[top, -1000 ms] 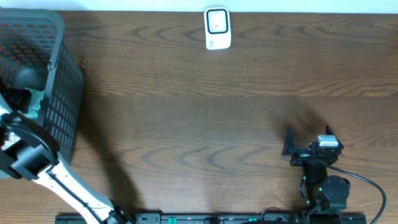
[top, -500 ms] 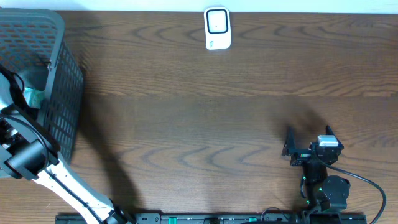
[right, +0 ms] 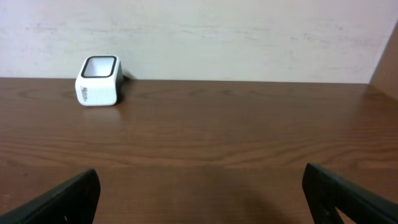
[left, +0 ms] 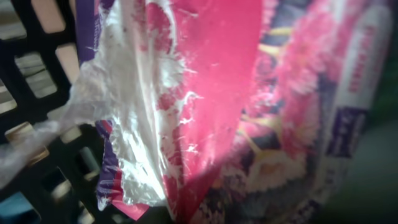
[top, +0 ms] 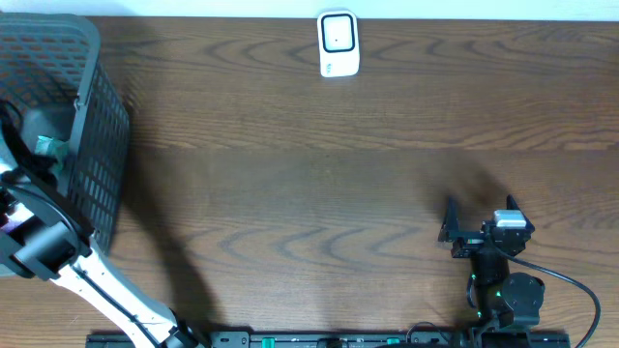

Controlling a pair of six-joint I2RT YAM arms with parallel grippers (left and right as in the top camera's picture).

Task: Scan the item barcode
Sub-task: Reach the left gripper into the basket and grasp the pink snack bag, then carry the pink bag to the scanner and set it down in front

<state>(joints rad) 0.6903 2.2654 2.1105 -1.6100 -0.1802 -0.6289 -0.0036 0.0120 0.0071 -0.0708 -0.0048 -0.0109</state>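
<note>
Now | left claw point(top: 19, 155) sits inside the basket point(top: 97, 135), pressed together, we judge on the pink packet point(left: 211, 93) | scanner point(top: 338, 43) lies well apart across the worktop point(top: 290, 193), ahead-right of it | right claw point(right: 200, 190) spread, empty

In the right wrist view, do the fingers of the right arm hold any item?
No, the right fingers stand wide apart, and only the bare wooden table shows between them.
</note>
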